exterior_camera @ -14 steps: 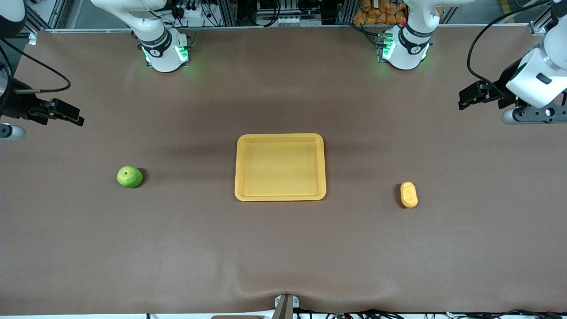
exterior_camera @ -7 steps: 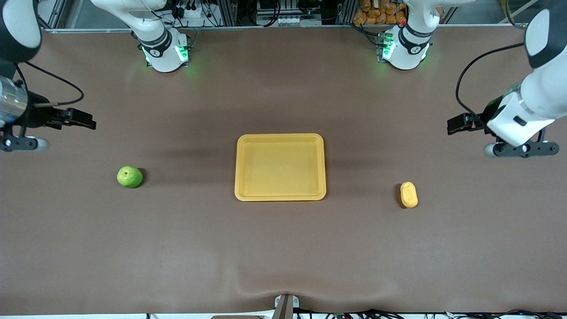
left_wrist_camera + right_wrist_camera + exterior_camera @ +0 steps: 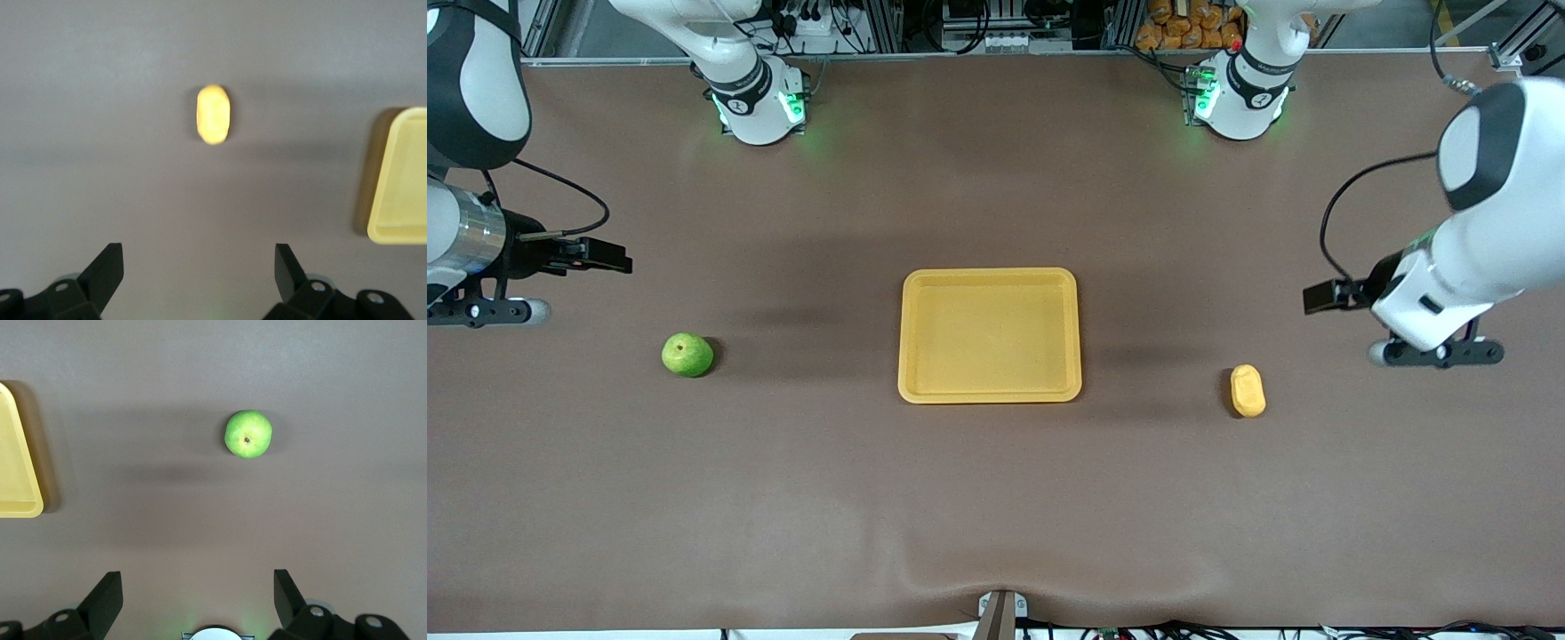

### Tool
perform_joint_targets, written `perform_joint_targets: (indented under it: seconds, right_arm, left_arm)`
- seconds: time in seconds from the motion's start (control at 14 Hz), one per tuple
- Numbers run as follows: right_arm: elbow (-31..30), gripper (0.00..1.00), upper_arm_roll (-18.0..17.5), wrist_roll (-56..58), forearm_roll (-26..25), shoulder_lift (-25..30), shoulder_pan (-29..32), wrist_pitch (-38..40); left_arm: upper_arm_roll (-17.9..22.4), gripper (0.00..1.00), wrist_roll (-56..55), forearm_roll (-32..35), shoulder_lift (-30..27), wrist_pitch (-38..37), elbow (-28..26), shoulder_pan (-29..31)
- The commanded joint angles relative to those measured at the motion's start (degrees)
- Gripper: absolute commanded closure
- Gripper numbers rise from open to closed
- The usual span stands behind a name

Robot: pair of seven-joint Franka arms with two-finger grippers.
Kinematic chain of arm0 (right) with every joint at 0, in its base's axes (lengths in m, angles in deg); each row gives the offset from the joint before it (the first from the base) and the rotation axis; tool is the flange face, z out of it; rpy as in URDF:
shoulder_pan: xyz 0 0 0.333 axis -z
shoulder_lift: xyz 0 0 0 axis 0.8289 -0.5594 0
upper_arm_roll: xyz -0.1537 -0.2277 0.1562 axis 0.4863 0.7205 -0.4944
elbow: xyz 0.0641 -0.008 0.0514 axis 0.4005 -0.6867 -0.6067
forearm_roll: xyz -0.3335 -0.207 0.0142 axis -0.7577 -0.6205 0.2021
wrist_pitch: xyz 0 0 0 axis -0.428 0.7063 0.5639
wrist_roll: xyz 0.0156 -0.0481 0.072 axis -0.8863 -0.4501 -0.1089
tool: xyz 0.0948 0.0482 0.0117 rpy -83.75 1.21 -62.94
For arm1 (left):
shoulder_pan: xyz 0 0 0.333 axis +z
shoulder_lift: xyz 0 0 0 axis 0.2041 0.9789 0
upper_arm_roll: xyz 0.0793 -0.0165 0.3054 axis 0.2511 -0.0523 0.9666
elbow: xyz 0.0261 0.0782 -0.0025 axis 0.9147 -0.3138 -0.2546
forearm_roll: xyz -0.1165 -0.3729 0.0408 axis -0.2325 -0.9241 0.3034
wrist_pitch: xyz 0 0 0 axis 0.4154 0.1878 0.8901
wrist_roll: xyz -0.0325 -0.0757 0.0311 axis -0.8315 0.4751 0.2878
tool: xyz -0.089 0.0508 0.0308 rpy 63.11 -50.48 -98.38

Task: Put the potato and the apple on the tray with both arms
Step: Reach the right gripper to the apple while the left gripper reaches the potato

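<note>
The yellow-orange potato lies on the table toward the left arm's end; it also shows in the left wrist view. The green apple lies toward the right arm's end and shows in the right wrist view. The yellow tray sits empty at the table's middle. My left gripper is open and empty in the air, over bare table beside the potato. My right gripper is open and empty in the air, over bare table beside the apple.
The brown table mat has a raised wrinkle at the edge nearest the front camera. A tray corner shows in the left wrist view and in the right wrist view. The arm bases stand along the table's robot edge.
Both arms have swung inward from the table's ends. The left gripper has come closer to the potato, the right gripper closer to the apple. Potato, apple and tray have not moved.
</note>
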Motion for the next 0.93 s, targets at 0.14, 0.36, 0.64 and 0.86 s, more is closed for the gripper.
perform_joint_targets:
  seconds: [0.14,0.36,0.64,0.86]
  right_arm:
    - [-3.3,0.00,-0.3,0.7,1.1,1.6,1.4,-1.7]
    - [-6.3,0.00,-0.3,-0.6,1.0,1.6,1.7,-10.4]
    - [-6.6,0.00,-0.3,-1.1,1.0,-1.4,3.2,-13.9]
    - [-11.3,0.00,-0.3,-1.1,0.1,-2.4,5.9,-24.2]
  left_arm:
    - [-0.5,0.00,-0.6,0.9,5.4,6.3,0.6,-0.4]
    - [-0.6,0.00,-0.6,1.0,6.7,11.2,-3.9,-0.3]
    - [-0.6,0.00,-0.7,1.1,6.5,25.2,-14.5,-0.3]
    - [-0.5,0.00,-0.6,1.8,8.1,32.5,-18.7,0.1]
